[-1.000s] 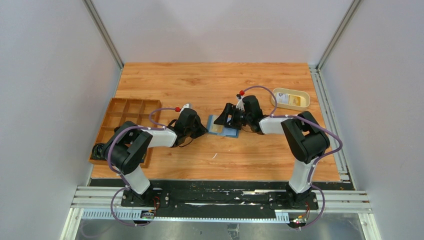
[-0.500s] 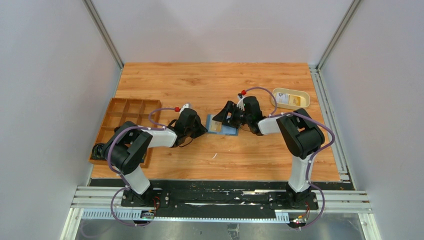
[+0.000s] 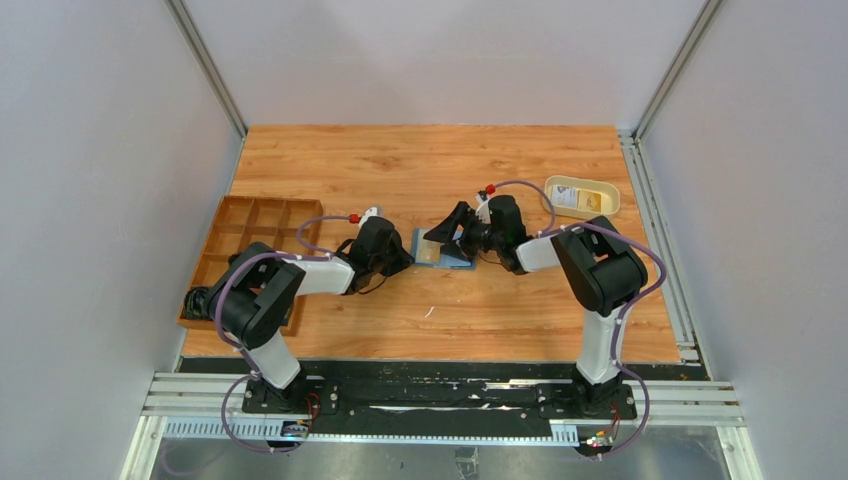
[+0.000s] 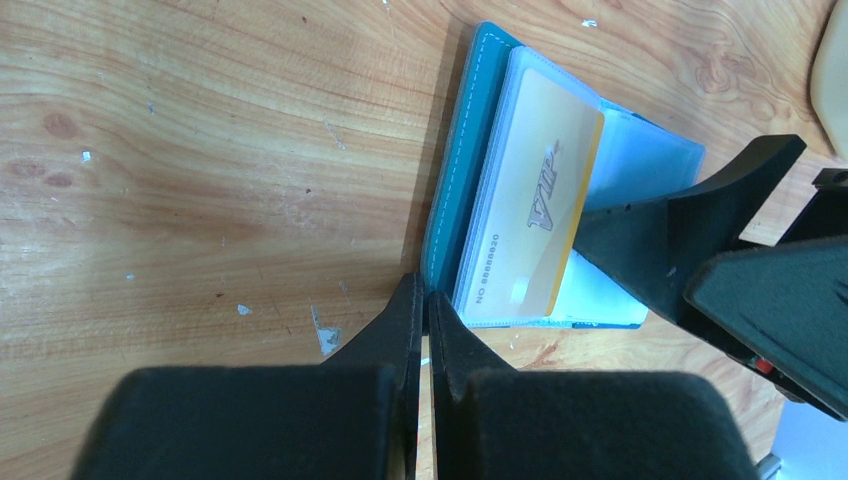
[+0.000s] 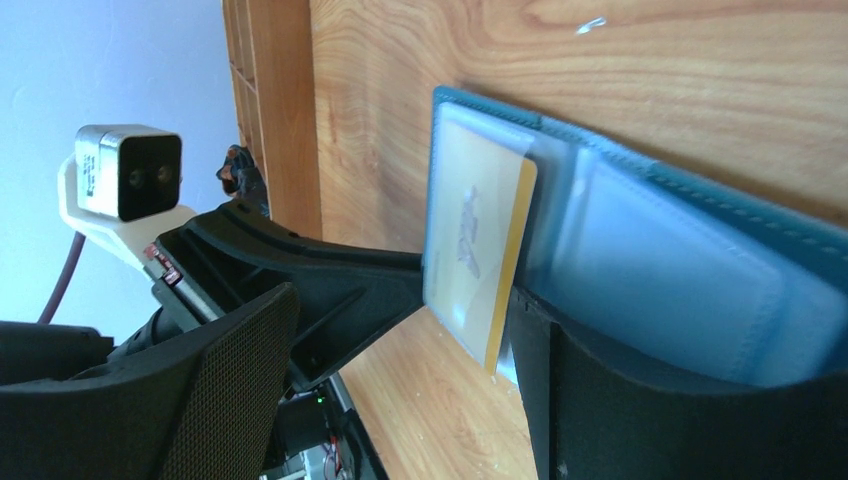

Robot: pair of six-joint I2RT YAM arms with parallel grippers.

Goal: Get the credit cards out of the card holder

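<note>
The blue card holder (image 3: 456, 263) lies open at the table's middle. A yellow card (image 4: 535, 215) marked VIP sits in its clear sleeve, its long edge sticking out a little. My left gripper (image 4: 424, 295) is shut, its tips pinching the near corner of the holder's blue cover (image 4: 455, 160). My right gripper (image 5: 400, 340) is open wide over the holder (image 5: 700, 200). One of its fingers (image 5: 600, 400) rests on the clear sleeves beside the yellow card (image 5: 475, 235); the other hangs free. Two more cards lie in the cream dish (image 3: 604, 200).
A brown wooden compartment tray (image 3: 250, 245) stands at the table's left edge, behind my left arm. The cream dish is at the back right near the rail. Grey walls close in both sides.
My right gripper has shifted slightly left and tipped up over the holder, and the holder's open leaves look narrower. My left gripper has stayed at the holder's corner.
</note>
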